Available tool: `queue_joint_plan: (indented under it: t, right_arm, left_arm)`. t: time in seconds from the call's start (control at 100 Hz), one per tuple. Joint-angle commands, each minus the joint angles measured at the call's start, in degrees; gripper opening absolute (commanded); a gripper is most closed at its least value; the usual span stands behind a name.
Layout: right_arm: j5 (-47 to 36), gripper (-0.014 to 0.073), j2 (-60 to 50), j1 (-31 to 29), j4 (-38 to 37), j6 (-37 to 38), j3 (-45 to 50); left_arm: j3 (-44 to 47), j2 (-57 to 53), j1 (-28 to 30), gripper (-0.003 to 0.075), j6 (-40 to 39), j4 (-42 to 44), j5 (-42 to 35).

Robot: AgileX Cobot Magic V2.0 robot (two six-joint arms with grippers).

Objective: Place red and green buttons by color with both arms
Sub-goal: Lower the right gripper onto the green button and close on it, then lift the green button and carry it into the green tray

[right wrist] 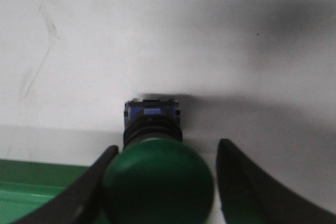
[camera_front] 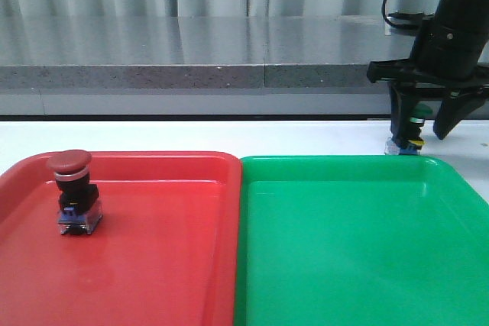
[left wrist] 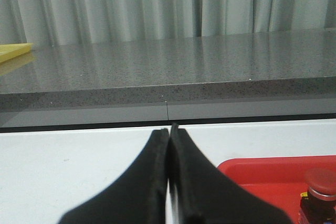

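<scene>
The red button (camera_front: 72,188) stands upright in the red tray (camera_front: 168,257), at its far left. It also shows in the left wrist view (left wrist: 320,190), beside the red tray's corner (left wrist: 257,169). The green button (camera_front: 416,130) stands on the white table just behind the far right rim of the green tray (camera_front: 359,250). My right gripper (camera_front: 420,135) is open, one finger on each side of the green button. In the right wrist view the green cap (right wrist: 157,182) sits between the fingers of the right gripper (right wrist: 168,145), close to one and apart from the other. My left gripper (left wrist: 169,129) is shut and empty.
The two trays lie side by side and fill the near part of the table. A grey stone ledge (camera_front: 191,74) and curtains run along the back. A yellow object (left wrist: 13,51) lies on the ledge in the left wrist view. The left arm is out of the front view.
</scene>
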Motion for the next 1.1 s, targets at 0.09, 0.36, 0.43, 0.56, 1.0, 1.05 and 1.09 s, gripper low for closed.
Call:
queue_joint_plan:
  t: [0.09, 0.36, 0.43, 0.56, 1.0, 1.05, 1.09]
  right_arm:
    - [-1.79, 0.0163, -3.24, 0.07, 0.40, -0.03, -1.84]
    - [-0.11, 0.0145, -6.32, 0.07, 0.40, -0.03, -1.89]
    - [1.34, 0.0145, -8.48, 0.07, 0.40, -0.03, -1.89]
    - [4.72, 0.0145, -12.97, 0.07, 1.15, -0.03, -1.89]
    - [6.30, 0.0145, -25.24, 3.13, 5.78, 3.02, 11.35]
    - [4.06, 0.0145, -26.15, 4.25, 5.78, 4.59, 14.63]
    - [2.49, 0.0145, -26.64, 5.06, 5.78, 6.08, 16.78]
  left_arm:
    - [0.60, -1.90, 0.03, -0.0020, -0.51, -0.58, -4.10]
    - [0.60, -1.90, 0.03, -0.0020, -0.51, -0.58, -4.10]
    - [0.60, -1.90, 0.03, -0.0020, -0.51, -0.58, -4.10]
    - [0.60, -1.90, 0.03, -0.0020, -0.51, -0.58, -4.10]
    - [0.60, -1.90, 0.03, -0.0020, -0.51, -0.58, -4.10]
    - [0.60, -1.90, 0.03, -0.0020, -0.51, -0.58, -4.10]
    - [0.60, -1.90, 0.03, -0.0020, -0.51, -0.58, -4.10]
